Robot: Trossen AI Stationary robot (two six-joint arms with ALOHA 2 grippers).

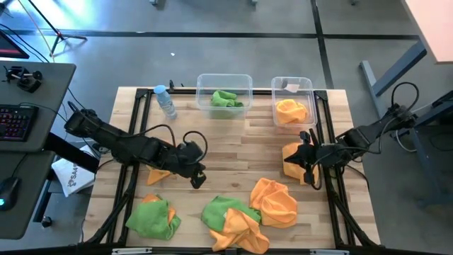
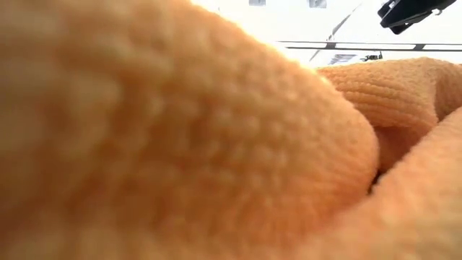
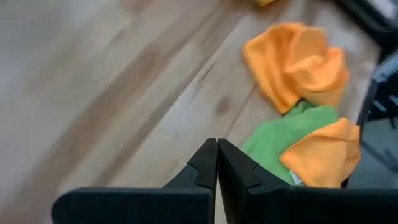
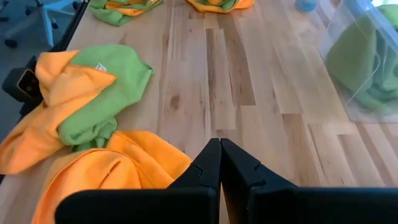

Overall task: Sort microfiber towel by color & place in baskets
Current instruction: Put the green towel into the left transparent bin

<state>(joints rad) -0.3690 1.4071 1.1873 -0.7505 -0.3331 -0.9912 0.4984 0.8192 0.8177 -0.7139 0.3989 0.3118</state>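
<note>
Orange towel [image 1: 292, 161] lies on the table [image 1: 233, 142] just beside the right hand [image 1: 309, 170], whose fingers are together and empty. Left hand [image 1: 199, 176], also closed, is near another orange towel [image 1: 158, 175].

— Arms? Finish and build?
— Left arm [image 1: 120, 145] and right arm [image 1: 368, 134]: both dark, matte, jointed segments. Black cables loop off each.
— Fingers?
— Left gripper [image 3: 217, 163] and right gripper [image 4: 220, 163]: black angular fingers with stepped inner edges on a flat black crossbar.
</note>
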